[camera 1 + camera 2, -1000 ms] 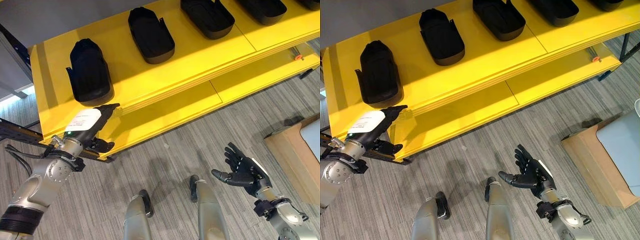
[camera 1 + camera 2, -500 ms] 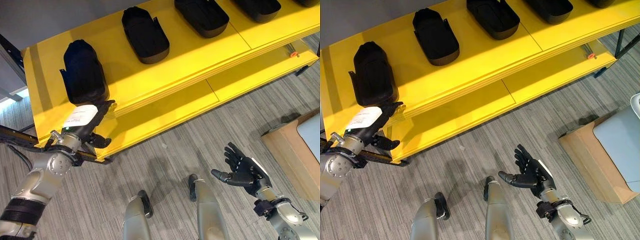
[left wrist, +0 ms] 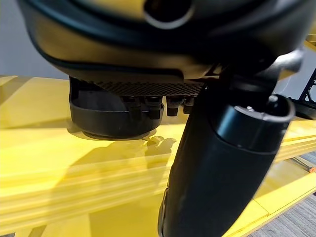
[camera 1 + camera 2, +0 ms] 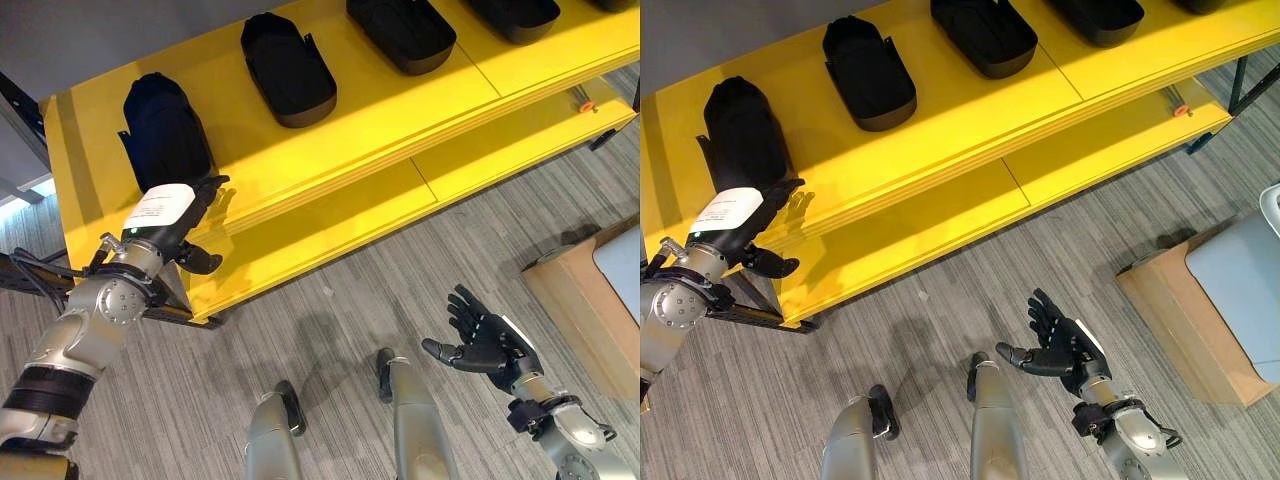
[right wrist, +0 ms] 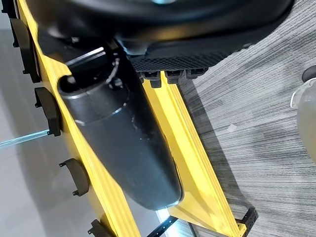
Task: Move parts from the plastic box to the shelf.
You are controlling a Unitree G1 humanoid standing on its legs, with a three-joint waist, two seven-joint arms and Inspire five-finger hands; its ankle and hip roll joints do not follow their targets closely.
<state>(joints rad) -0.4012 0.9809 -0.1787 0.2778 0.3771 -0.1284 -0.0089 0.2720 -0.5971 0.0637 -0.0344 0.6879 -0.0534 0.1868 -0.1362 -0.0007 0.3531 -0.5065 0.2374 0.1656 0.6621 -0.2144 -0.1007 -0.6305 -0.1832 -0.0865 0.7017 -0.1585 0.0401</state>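
Note:
Several black moulded parts lie in a row on the yellow shelf; the leftmost part sits near the shelf's left end, the second part to its right. My left hand hovers just in front of the leftmost part at the shelf's front edge, fingers straight, holding nothing. In the left wrist view that part rests on the shelf just past my fingers. My right hand hangs low over the carpet at the lower right, open and empty, palm up.
A lower yellow shelf board juts out below the top one. A cardboard box with a pale container in it stands on the grey carpet at the right. A black metal frame rail runs at the left.
My left hand has moved towards the leftmost part, from the shelf's front edge to just before it. The camera has shifted slightly. The right hand is still.

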